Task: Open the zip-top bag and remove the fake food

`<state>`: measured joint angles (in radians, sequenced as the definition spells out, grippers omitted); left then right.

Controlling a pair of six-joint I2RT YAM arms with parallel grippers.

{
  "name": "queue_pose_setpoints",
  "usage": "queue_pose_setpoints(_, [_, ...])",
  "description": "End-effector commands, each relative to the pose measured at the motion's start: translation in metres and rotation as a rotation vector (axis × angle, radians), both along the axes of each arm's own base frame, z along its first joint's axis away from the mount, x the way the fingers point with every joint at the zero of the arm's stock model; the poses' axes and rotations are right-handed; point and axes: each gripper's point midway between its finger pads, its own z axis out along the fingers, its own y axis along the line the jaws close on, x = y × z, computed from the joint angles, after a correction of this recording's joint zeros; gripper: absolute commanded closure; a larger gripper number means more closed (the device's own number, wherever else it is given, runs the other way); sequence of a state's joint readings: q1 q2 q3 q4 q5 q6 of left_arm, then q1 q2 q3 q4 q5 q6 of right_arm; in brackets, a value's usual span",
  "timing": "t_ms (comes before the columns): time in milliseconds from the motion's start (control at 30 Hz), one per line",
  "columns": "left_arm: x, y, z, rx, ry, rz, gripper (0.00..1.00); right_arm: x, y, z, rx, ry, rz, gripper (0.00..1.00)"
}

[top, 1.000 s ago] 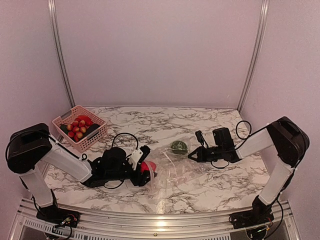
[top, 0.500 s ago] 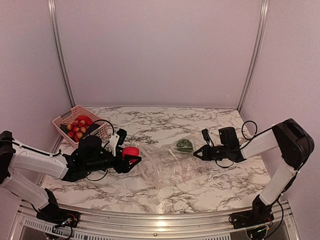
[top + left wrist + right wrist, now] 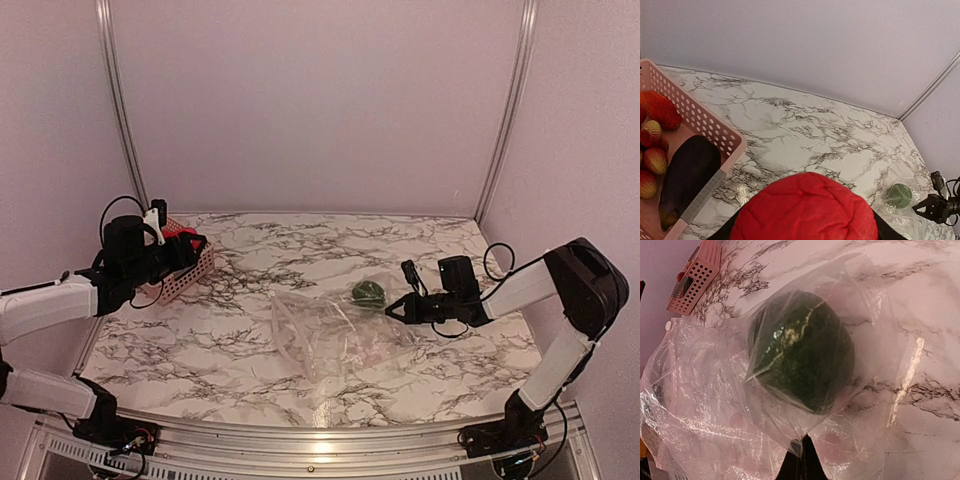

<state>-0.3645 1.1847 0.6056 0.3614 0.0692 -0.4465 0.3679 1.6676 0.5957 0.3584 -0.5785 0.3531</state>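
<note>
The clear zip-top bag [image 3: 335, 335] lies crumpled mid-table with a dark green fake fruit [image 3: 362, 292] inside its far corner. My right gripper [image 3: 398, 308] is shut, pinching the bag's plastic [image 3: 805, 440] just below that green fruit [image 3: 800, 357]. My left gripper [image 3: 185, 243] is shut on a red fake fruit [image 3: 805, 207] and holds it over the near end of the pink basket [image 3: 195, 272]. The red fruit fills the bottom of the left wrist view and hides the fingers.
The pink slatted basket [image 3: 700, 120] at the back left holds a dark eggplant [image 3: 687, 172] and several small red fruits [image 3: 655, 160]. The right arm's cables [image 3: 495, 262] hang near its wrist. Marble table ends at walls behind and at both sides.
My left arm has swung up and to the back left, carrying the red fruit from beside the bag to the basket. The right gripper has stayed pinched on the bag.
</note>
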Motion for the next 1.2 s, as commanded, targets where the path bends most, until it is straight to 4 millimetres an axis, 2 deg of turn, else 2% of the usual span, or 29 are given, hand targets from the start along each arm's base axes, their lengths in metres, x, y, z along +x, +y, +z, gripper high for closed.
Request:
queue_pose_setpoints(0, [0.02,0.045,-0.012,0.017,0.122,0.142,0.4,0.0,0.002,0.01,0.024,-0.036,0.028,1.0])
queue_pose_setpoints(67, [0.031,0.06,-0.01,0.015,0.143,0.178,0.39,-0.001,0.002,0.009,0.024,-0.035,0.03,1.0])
queue_pose_setpoints(167, [0.046,0.078,-0.019,0.045,0.186,0.227,0.38,-0.001,0.002,0.008,0.026,-0.032,0.033,1.0])
queue_pose_setpoints(467, [0.104,0.118,-0.038,0.109,0.249,0.323,0.35,-0.003,0.004,0.008,0.026,-0.032,0.05,1.0])
queue_pose_setpoints(700, [0.144,0.119,-0.051,0.114,0.281,0.308,0.34,-0.002,0.005,0.006,0.027,-0.03,0.055,1.0])
queue_pose_setpoints(900, [0.159,0.118,-0.066,0.138,0.319,0.294,0.24,-0.004,0.006,0.007,0.031,-0.026,0.069,1.0])
queue_pose_setpoints(1033, [0.156,0.117,-0.064,0.133,0.321,0.291,0.16,-0.007,0.009,0.007,0.037,-0.021,0.084,1.0])
queue_pose_setpoints(1167, [0.15,0.116,-0.061,0.113,0.318,0.291,0.13,-0.009,0.012,0.009,0.044,-0.024,0.092,1.0])
